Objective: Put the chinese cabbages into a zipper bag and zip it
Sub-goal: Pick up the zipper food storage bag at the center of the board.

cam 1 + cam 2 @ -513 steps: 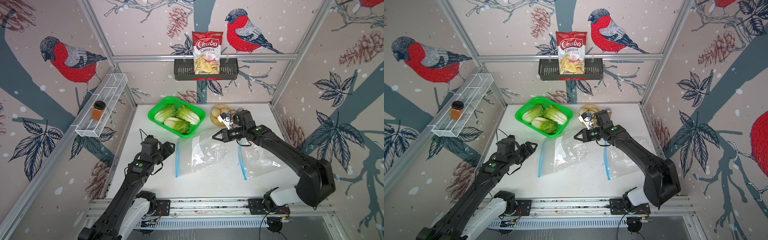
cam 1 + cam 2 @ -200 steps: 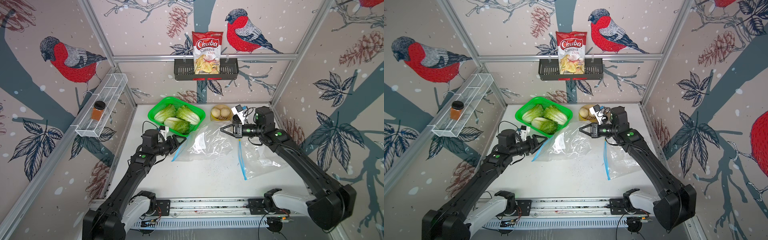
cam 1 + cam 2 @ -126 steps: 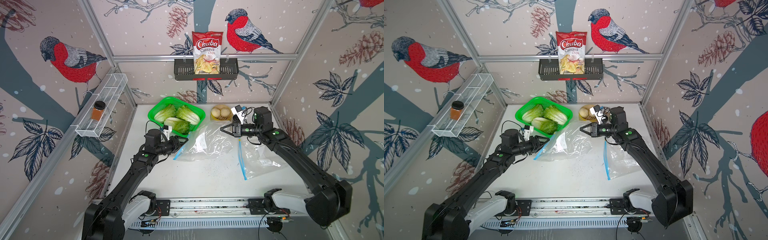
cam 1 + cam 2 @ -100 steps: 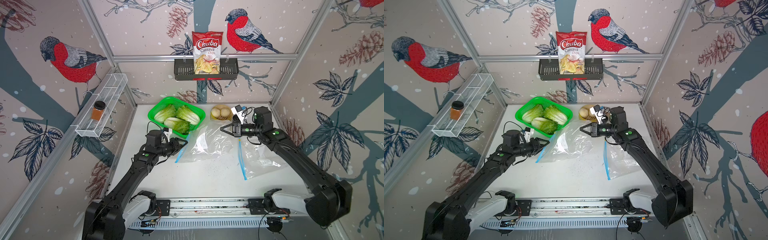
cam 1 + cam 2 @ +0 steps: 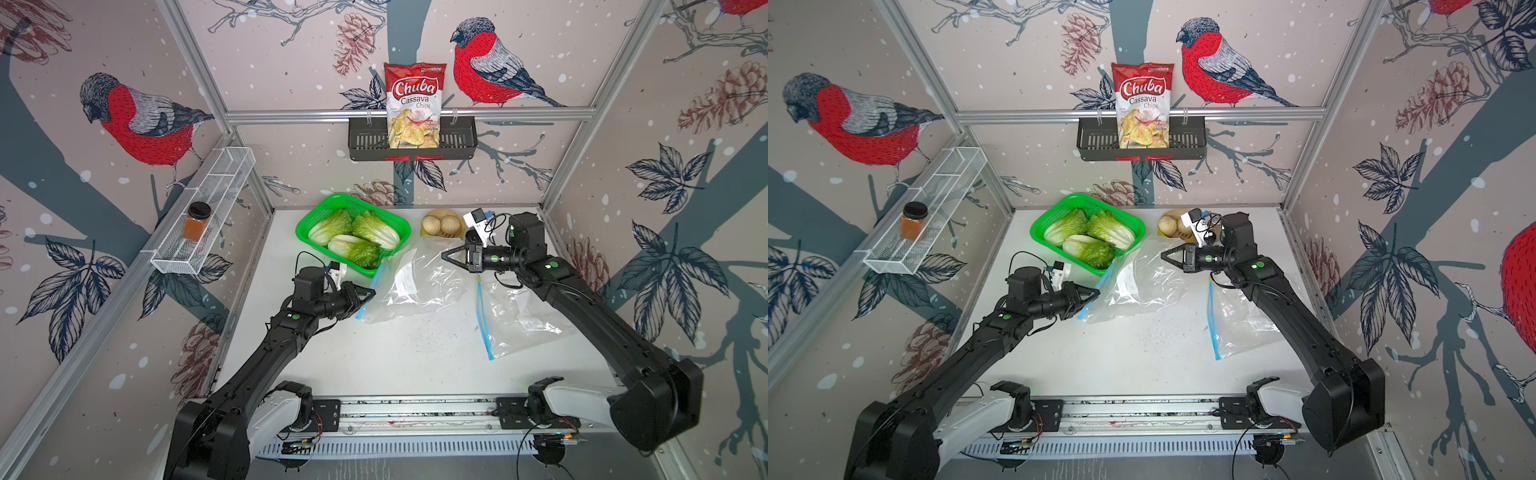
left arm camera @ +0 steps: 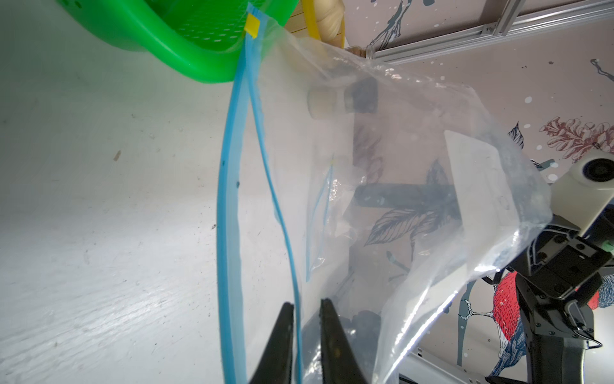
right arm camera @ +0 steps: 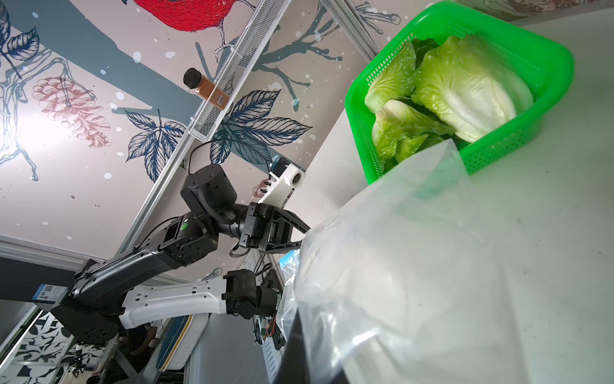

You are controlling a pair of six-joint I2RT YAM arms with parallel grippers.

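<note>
Three chinese cabbages [image 5: 355, 251] [image 7: 465, 96] lie in a green basket [image 5: 357, 271] at the back of the table. A clear zipper bag [image 5: 419, 286] [image 5: 1142, 286] with a blue zipper strip hangs slanted between both arms, right beside the basket. My left gripper [image 5: 372, 293] [image 6: 304, 332] is at the bag's mouth, its jaws drawn close on either side of one blue strip; the other strip hangs free beside them. My right gripper [image 5: 444, 256] [image 7: 309, 359] is shut on the bag's far closed end and holds it off the table. The bag [image 7: 415, 266] hides most of its fingers from its own wrist camera.
A second clear zipper bag [image 5: 523, 320] lies flat under the right arm. A dish of pale buns [image 5: 442, 224] stands behind the right gripper. A chips packet [image 5: 413, 106] sits in the black rack on the back wall, and a jar [image 5: 196, 222] on the left wire shelf.
My left gripper moved right to the bag's mouth and closed around the blue strip. The right gripper has held the raised end almost still over the last second.
</note>
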